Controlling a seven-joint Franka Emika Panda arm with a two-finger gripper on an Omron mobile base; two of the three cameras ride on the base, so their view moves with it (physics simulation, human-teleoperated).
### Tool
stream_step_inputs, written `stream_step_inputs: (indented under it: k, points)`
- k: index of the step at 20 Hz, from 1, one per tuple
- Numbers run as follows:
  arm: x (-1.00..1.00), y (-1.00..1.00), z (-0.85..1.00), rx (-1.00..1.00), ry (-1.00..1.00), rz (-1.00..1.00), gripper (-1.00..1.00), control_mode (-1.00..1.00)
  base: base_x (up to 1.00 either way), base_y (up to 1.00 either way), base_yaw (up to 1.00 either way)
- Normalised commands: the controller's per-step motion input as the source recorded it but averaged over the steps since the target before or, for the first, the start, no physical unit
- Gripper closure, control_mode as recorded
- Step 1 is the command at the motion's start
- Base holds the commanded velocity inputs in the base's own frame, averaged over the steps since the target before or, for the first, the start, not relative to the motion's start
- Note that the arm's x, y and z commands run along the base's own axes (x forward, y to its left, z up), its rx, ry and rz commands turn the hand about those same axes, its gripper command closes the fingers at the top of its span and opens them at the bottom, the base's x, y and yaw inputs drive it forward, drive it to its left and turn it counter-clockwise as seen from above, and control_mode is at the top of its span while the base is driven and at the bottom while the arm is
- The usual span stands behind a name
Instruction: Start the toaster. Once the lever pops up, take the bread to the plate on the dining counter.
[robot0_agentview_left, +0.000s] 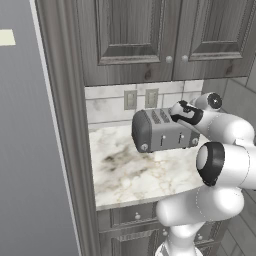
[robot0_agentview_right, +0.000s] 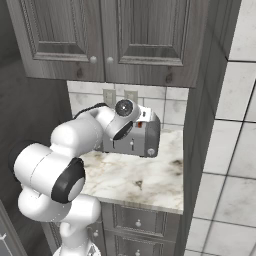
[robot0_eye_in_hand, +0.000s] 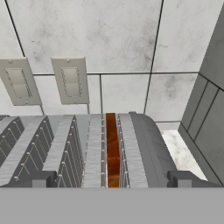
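Toaster (robot0_agentview_left: 162, 131): at back edge of marble desk (robot0_agentview_left: 135, 172), against wall. Bread (robot0_eye_in_hand: 112, 148): seated in rightmost slot. Jaws: spread wide, poised above, holding nothing. Step: starting toaster. Next, likely: descend to front lever, press down.

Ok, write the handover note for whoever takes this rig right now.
Gripper: open, holding nothing, hovering above the toaster's right end.
Toaster: on the marble wall counter under the cabinets, by the tiled wall.
Bread: down in the rightmost slot, seen edge-on in the hand view.
Done: arm brought to the toaster.
Left: press a lever, wait for the pop, carry the bread to the plate.
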Motion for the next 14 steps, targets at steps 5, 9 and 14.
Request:
stream_step_inputs:
  k: [5,9,14]
  points:
    - [0.00,0.00,0.00,0.00,0.00,0.00,-1.00,-1.00,0.00,0.00,0.00]
    - [0.00,0.00,0.00,0.00,0.00,0.00,-1.00,-1.00,0.00,0.00,0.00]
    - [0.00,0.00,0.00,0.00,0.00,0.00,-1.00,-1.00,0.00,0.00,0.00]
